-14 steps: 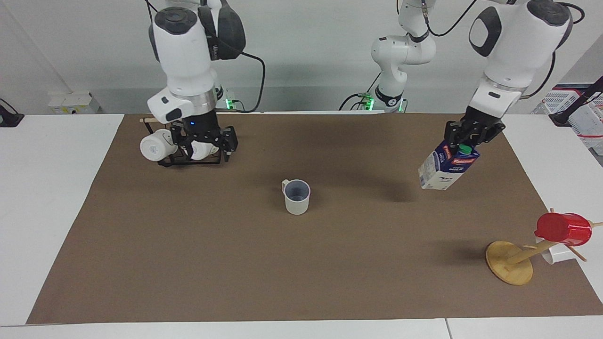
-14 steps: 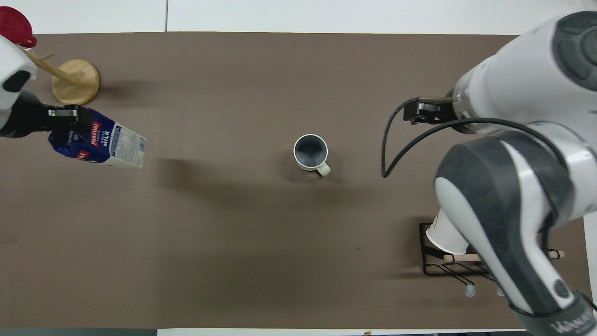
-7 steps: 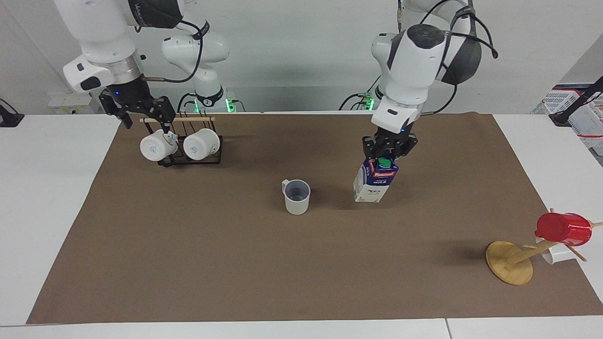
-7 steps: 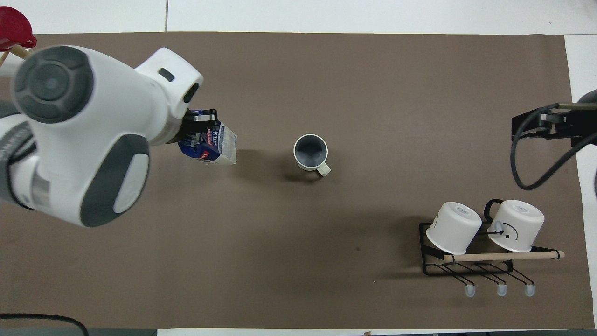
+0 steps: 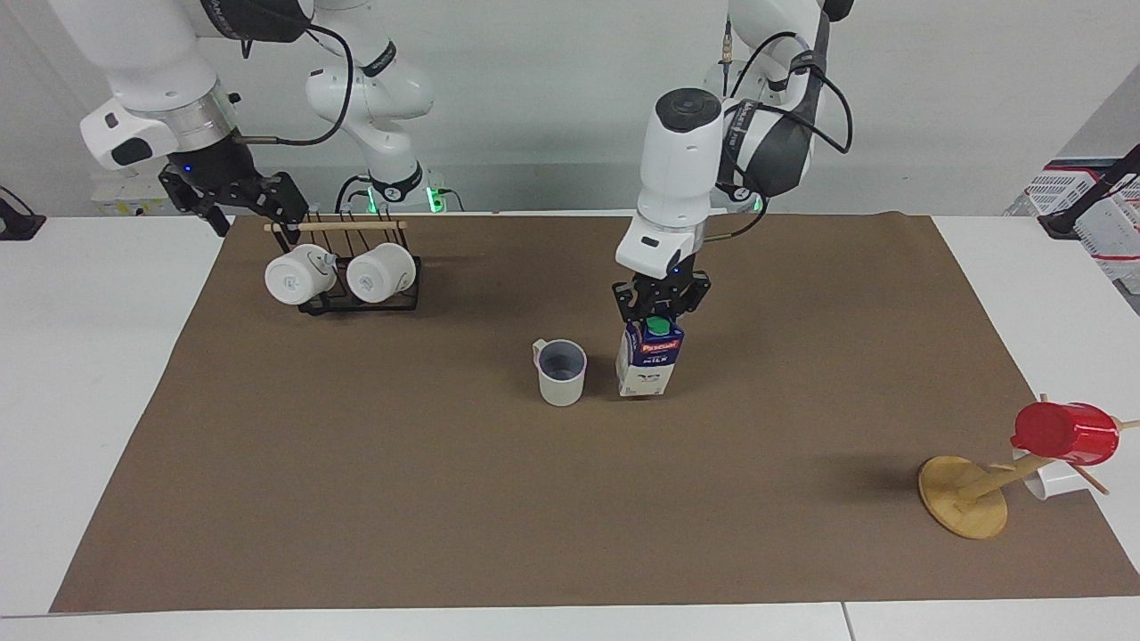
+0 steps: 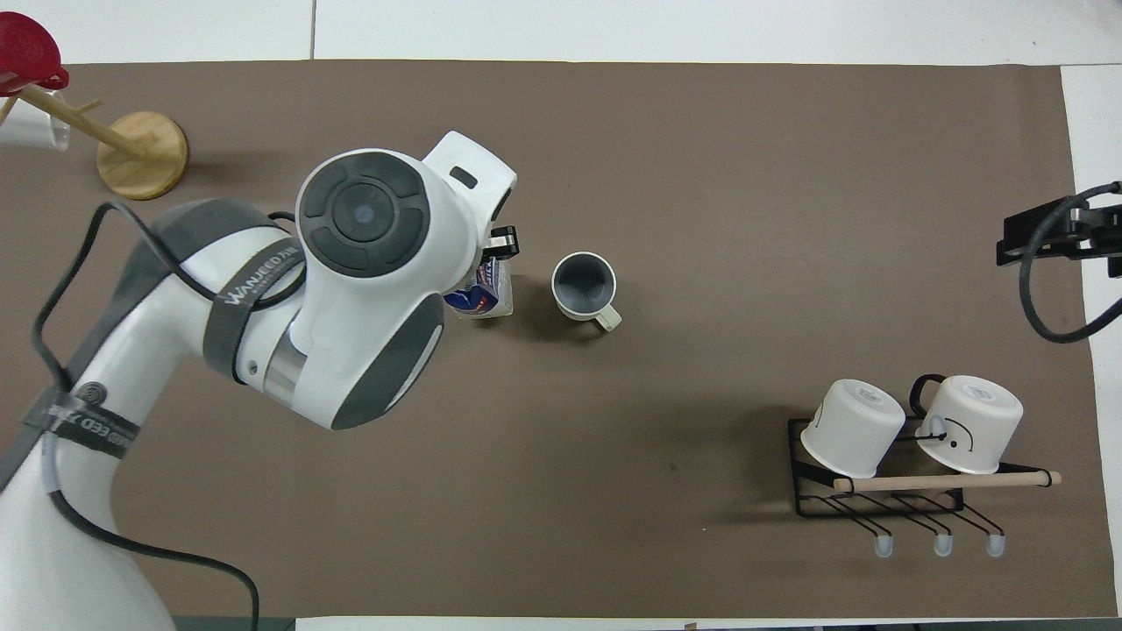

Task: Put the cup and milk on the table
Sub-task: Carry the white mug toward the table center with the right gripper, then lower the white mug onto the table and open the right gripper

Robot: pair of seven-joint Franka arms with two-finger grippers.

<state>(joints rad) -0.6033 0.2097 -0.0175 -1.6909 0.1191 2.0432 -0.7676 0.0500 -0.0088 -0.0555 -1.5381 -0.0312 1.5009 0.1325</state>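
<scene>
The left gripper (image 5: 660, 307) grips the top of an upright blue-and-white gable-top milk carton (image 5: 649, 358), just beside a small pale grey mug (image 5: 561, 371) standing mid-mat on the brown-covered white table (image 5: 116, 374), while the right gripper (image 5: 233, 191) hangs open over the mat's edge.

I saw the cup (image 5: 561, 372), a small pale grey-white mug with a grey-blue inside, standing upright near the middle of the brown mat on the worktop (image 5: 107, 374), its small handle turned toward the robots. The milk (image 5: 649, 358), a blue-and-white gable-top carton with a green cap, stood upright just beside it, toward the left arm's end.
</scene>
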